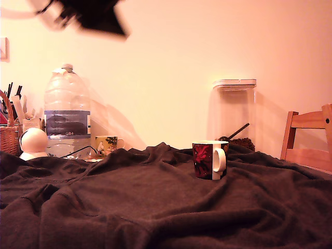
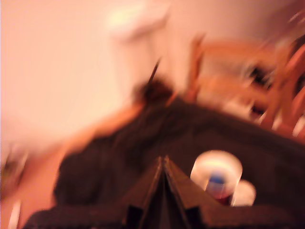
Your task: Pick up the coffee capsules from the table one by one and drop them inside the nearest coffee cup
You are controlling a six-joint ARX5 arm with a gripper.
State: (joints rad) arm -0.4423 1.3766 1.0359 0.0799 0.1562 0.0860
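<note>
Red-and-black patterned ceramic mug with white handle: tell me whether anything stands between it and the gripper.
Nothing visible does. The gripper hangs high above the wrinkled dark brown fabric, only open air down to the mug.

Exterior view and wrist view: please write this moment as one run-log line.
gripper: shut, empty, raised | coffee cup: upright on table | blue object inside cup | loose capsules: none seen
</note>
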